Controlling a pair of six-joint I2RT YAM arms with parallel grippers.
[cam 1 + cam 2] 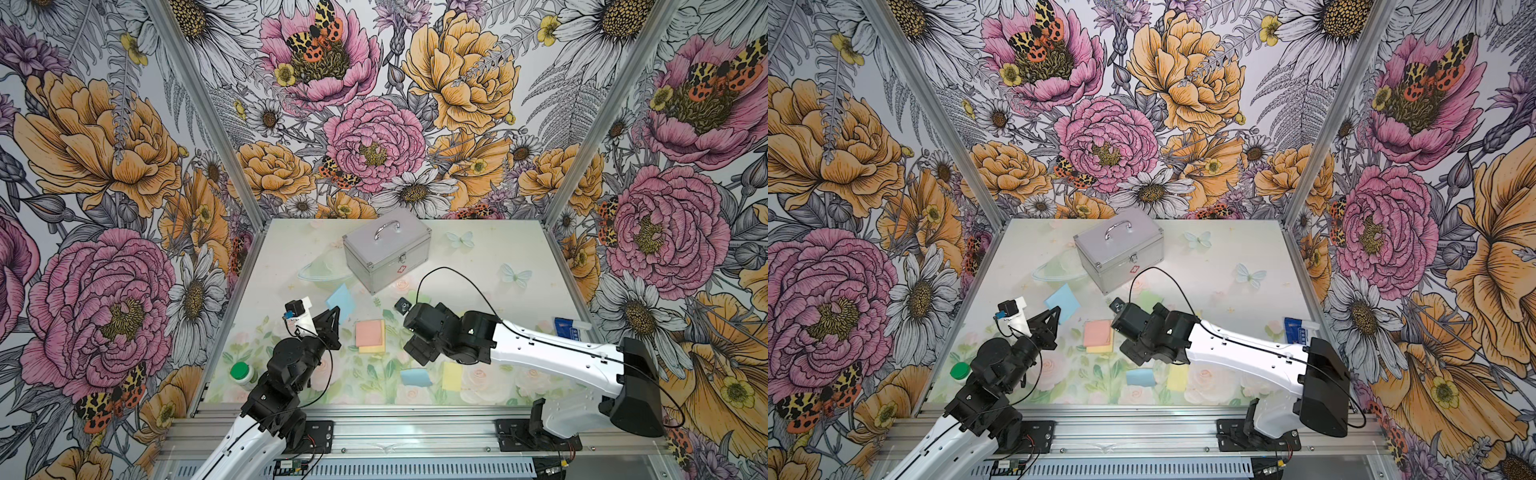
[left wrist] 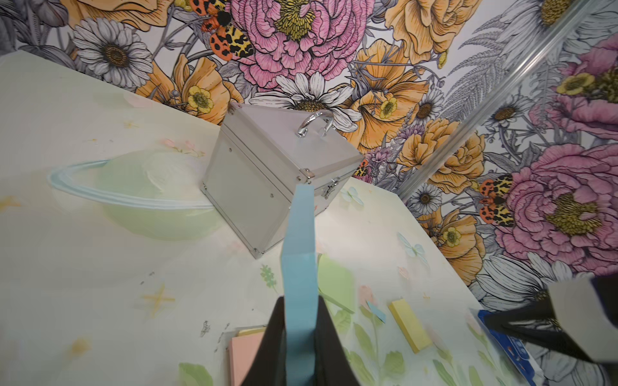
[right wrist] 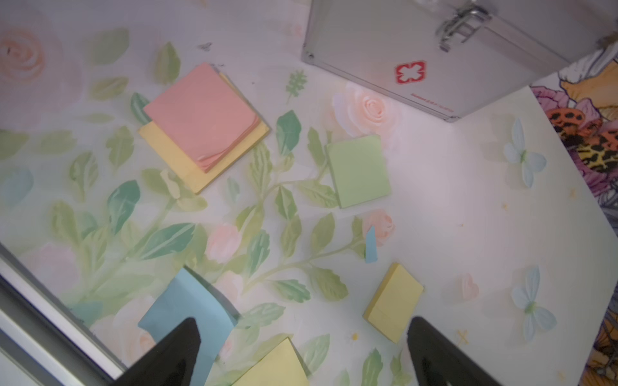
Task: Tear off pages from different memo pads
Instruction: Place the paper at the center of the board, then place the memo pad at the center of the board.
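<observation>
While the left gripper (image 1: 335, 311) pinches the blue pad (image 1: 341, 300) above the table (image 1: 478, 257), the right gripper (image 3: 302, 323) hangs spread over a loose blue page (image 3: 187, 307). Such sheets seem light and floppy; pinch a free corner.

case (image 1: 386, 249) behind stacked memo pads (image 1: 370, 336), loose pages (image 1: 415, 377) in front

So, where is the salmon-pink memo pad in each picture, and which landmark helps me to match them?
In a top view: the salmon-pink memo pad lies on a yellow pad, in front of the silver case.
In a top view: the same spot.
Left wrist view: partly cut off, beside the held blue page.
Right wrist view: whole, on the yellow pad.
Shared landmark: the silver case, in all four views.
</observation>
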